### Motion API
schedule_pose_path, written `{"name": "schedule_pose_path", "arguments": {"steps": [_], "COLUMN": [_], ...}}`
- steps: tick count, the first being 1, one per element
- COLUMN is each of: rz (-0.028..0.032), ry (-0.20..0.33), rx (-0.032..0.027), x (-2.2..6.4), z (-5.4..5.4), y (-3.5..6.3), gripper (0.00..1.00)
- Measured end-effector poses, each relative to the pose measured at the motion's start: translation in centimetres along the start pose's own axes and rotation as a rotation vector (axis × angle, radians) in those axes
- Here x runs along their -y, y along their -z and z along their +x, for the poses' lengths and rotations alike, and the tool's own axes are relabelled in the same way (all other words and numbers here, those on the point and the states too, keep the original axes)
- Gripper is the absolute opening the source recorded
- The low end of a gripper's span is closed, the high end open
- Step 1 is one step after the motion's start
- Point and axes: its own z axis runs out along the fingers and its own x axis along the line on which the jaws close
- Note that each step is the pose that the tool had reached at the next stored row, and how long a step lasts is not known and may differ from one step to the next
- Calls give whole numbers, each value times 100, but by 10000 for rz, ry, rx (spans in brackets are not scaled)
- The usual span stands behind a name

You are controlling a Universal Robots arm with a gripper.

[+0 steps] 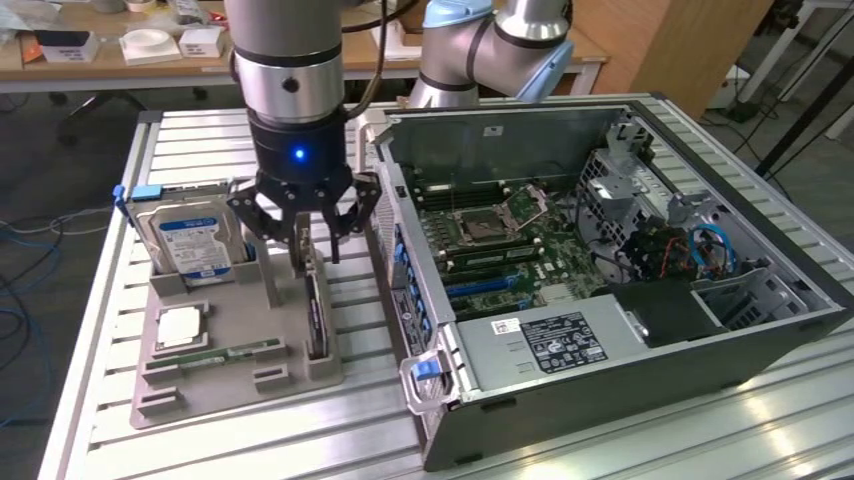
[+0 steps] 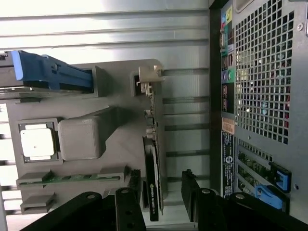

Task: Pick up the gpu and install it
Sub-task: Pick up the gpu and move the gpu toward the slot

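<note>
Tool (image 1: 310,228) open, fingers (image 2: 126,209) either side of the gpu (image 1: 316,318), gpu at 6 o'clock below tool in exterior view, standing on edge in grey holder (image 1: 234,310) on worktop (image 1: 694,440), long axis 12-to-6, bracket end toward 12.

The worktop (image 1: 160,140) at the left of the frame is ribbed bare metal with a dull brushed sheen. The tray (image 1: 227,375) looks like matt grey plastic. The gpu (image 1: 315,320) is a dark board with a pale metal bracket. The hard drive (image 1: 194,240) bears a glossy blue-white label. The hand (image 1: 310,245) is matt black, and the computer case (image 1: 627,380) is smooth dark metal.
</note>
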Motion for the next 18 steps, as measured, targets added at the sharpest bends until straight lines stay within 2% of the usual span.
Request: {"name": "schedule_pose_path", "arguments": {"steps": [7, 18], "rz": [103, 117], "ry": [2, 2], "rx": [3, -10], "x": [44, 104], "z": [7, 16], "y": [-96, -293], "gripper": [47, 47]}}
